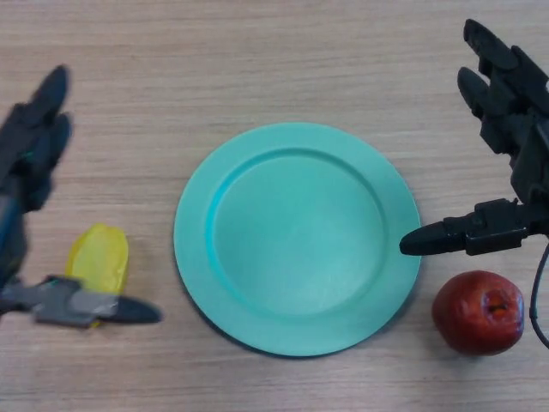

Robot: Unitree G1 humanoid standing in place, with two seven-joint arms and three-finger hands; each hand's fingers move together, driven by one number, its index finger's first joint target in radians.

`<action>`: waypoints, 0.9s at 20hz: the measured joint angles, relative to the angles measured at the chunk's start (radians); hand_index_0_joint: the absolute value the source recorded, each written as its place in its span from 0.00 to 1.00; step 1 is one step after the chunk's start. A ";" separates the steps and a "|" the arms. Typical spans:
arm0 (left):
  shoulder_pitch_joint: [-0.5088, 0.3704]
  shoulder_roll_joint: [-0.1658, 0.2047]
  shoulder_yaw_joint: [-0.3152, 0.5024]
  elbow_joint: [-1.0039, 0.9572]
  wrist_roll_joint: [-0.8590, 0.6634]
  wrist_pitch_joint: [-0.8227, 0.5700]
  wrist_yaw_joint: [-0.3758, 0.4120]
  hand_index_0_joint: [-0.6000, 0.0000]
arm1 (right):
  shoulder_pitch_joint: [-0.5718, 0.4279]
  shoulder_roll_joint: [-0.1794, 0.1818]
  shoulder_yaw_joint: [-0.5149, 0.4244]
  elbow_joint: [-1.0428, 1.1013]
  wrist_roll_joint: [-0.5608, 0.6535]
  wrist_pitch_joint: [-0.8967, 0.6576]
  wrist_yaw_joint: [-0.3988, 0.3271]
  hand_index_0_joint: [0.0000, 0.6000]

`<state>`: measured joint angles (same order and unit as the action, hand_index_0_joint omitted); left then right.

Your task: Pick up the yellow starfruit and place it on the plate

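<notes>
The yellow starfruit (99, 257) lies on the wooden table at the left, just left of the teal plate (296, 236). My left hand (30, 163) hovers over it, open, its fingers stretched above the fruit and its thumb (103, 307) reaching across below the fruit. Part of the starfruit's lower end is hidden by the thumb. My right hand (506, 103) is open at the right edge, its thumb (463, 233) pointing at the plate's right rim. The plate has nothing on it.
A dark red apple-like fruit (478, 312) sits on the table at the lower right, just off the plate's rim and below my right thumb.
</notes>
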<state>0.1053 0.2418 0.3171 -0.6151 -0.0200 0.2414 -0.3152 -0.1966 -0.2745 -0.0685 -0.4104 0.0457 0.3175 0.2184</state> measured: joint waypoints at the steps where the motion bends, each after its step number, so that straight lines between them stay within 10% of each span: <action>1: 0.000 0.006 0.040 0.046 0.000 -0.015 -0.050 1.00 | -0.008 0.003 0.020 0.012 -0.001 -0.004 0.000 0.00; 7: -0.018 0.045 0.091 0.297 -0.006 -0.068 -0.160 1.00 | -0.032 0.026 0.067 0.018 0.000 -0.004 0.001 0.00; 18: -0.069 0.086 -0.025 0.617 0.132 -0.351 -0.096 1.00 | -0.001 0.019 0.060 -0.004 0.002 -0.007 -0.018 0.00</action>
<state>0.0362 0.3276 0.2918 0.0020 0.1123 -0.1096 -0.4117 -0.1980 -0.2559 -0.0085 -0.4148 0.0476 0.3101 0.2002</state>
